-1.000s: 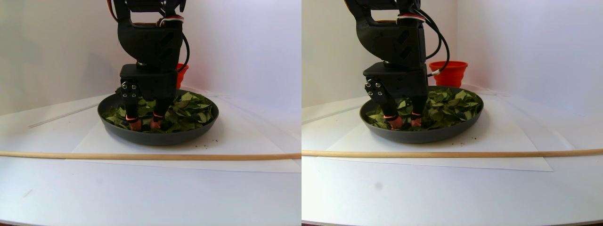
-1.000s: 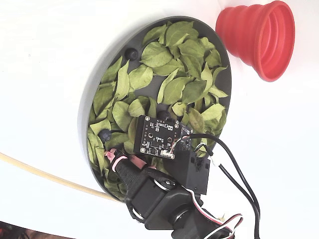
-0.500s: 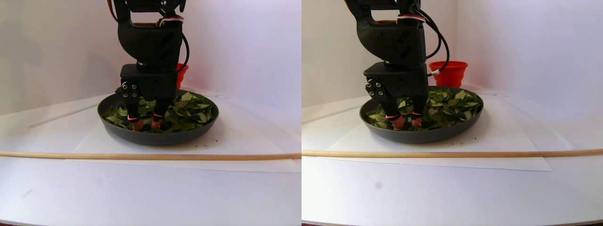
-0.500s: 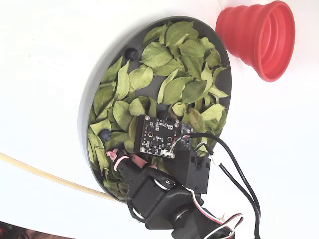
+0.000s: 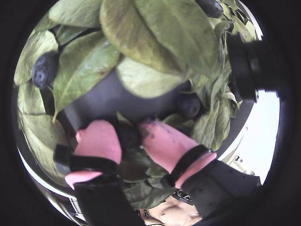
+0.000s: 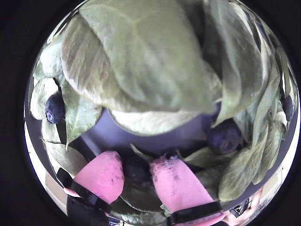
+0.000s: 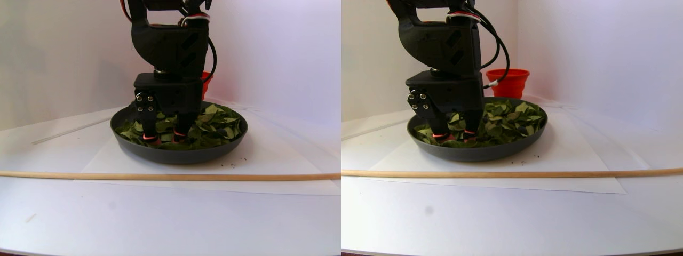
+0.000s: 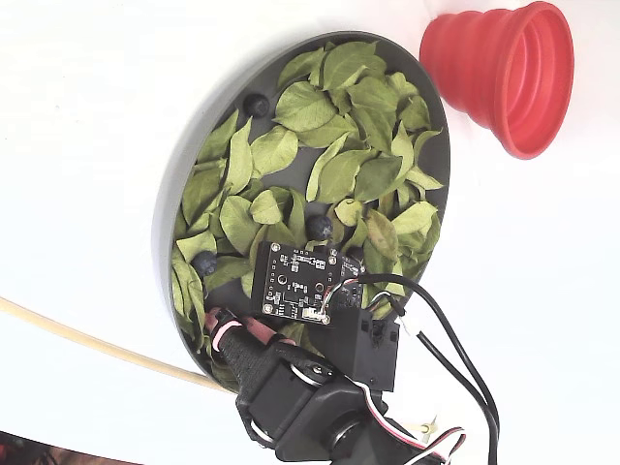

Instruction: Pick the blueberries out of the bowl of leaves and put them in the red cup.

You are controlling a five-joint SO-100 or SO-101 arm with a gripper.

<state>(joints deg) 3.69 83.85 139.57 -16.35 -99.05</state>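
While the gripper [image 6: 137,172] is closing its pink pads on one berry [image 6: 136,168] at the bowl's [image 8: 172,199] seven o'clock, other blueberries [image 8: 204,263] are awaiting the red cup [image 8: 504,73].

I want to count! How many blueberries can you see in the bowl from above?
3: one blueberry by the rim, one at the left, one mid-bowl. Leaves or the gripper may hide more.

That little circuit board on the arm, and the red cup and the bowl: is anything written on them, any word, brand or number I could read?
None can be read.
The circuit board bears tiny pale marks in the fixed view, too small to read.
The red cup, the bowl, the leaves and the gripper show no lettering.
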